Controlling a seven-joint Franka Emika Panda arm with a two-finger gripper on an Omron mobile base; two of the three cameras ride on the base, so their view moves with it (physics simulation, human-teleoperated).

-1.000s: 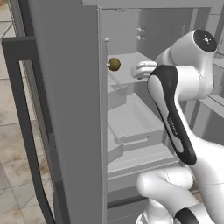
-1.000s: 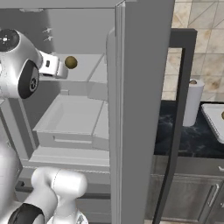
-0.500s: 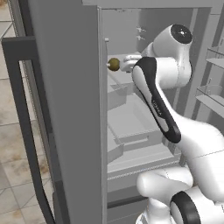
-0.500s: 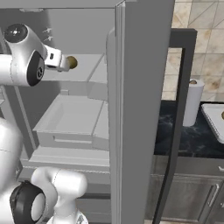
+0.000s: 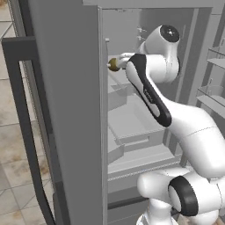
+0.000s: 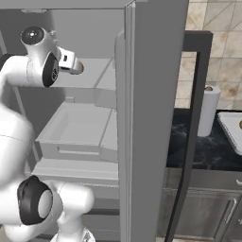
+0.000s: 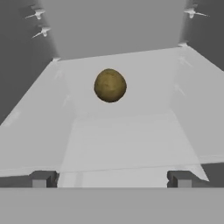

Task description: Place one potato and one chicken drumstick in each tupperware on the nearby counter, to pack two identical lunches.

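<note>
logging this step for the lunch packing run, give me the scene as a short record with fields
setting: open fridge, door swung wide
target: potato on a fridge shelf
gripper: open, aimed at the potato, not touching it
arm: reaching into the upper fridge compartment
below shelf: pulled-out drawer
counter: paper towel roll standing on it
progress: nothing picked up yet

Bare fridge shelf (image 7: 131,144) lies open up to the potato (image 7: 110,85); side walls flank it.
</note>
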